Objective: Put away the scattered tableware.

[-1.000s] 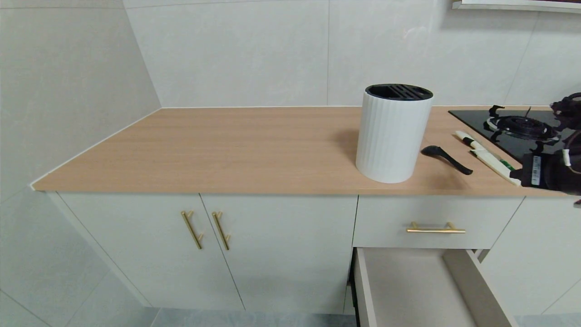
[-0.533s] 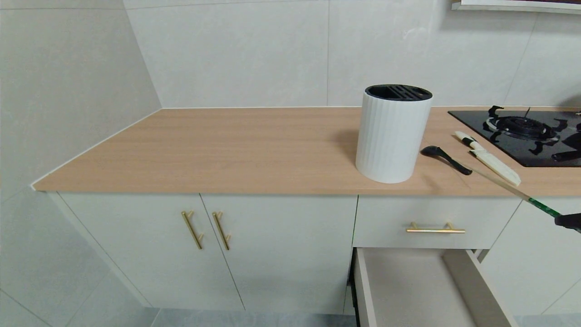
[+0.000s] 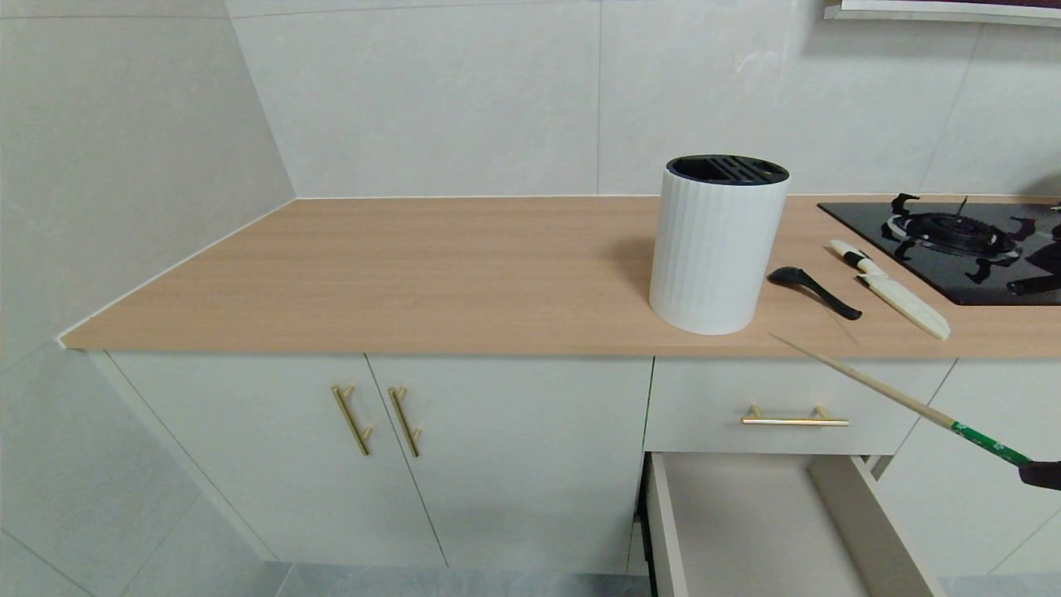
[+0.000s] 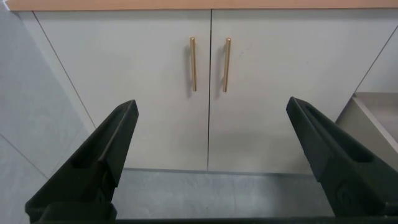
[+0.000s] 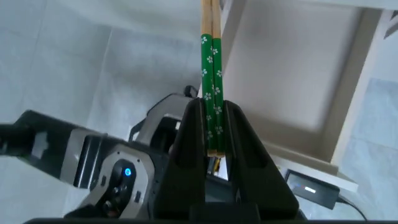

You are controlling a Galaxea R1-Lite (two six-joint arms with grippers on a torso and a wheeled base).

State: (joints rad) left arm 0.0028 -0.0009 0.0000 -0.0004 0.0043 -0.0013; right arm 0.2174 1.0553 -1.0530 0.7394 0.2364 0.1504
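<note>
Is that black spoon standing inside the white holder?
No, the black spoon lies flat on the wooden countertop, beside the white holder rather than in it.

The right gripper [image 5: 211, 112] was clamped on a pair of chopsticks [image 5: 210, 50] near their green ends, one finger pressed against each side, and it sat low on the robot's right. The left gripper [image 4: 212, 109] pointed forward, its fingers [image 4: 106, 155] spread wide apart.
</note>
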